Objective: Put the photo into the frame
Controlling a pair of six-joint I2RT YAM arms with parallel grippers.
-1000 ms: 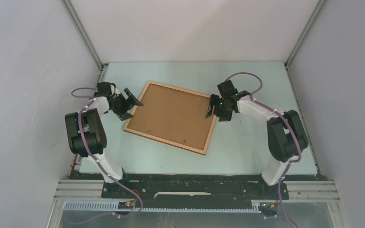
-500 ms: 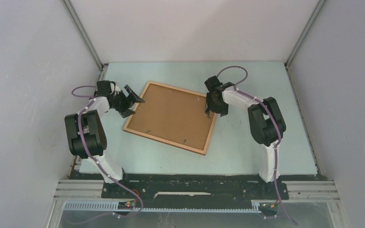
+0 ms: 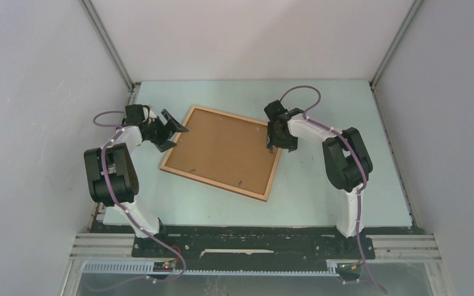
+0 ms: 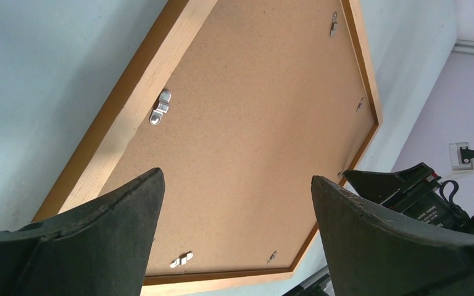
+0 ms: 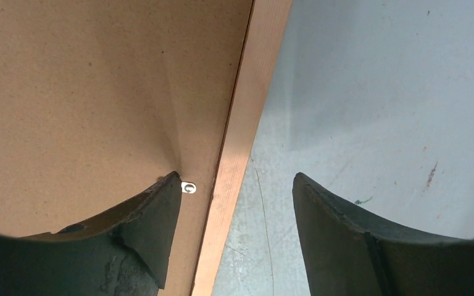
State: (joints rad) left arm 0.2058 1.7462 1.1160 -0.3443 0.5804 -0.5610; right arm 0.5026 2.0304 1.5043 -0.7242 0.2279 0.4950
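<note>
Frame lies face-down with the backing board seated in it. Photo not visible, so I cannot tell if it is beneath.

Right gripper is wide open and empty. It straddles the frame's right rail, one finger at the turn clip.

Left gripper is open and empty at the frame's left corner.

Judgement: nudge the clip with the fingertip only and press lightly. The left gripper should brace the frame against sliding.

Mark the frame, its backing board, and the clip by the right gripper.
frame (image 5: 245,123), right wrist view, on its wooden side rail.
backing board (image 3: 222,151), top external view, at the board's middle.
metal clip (image 5: 188,187), right wrist view, on the tab's centre.
</note>
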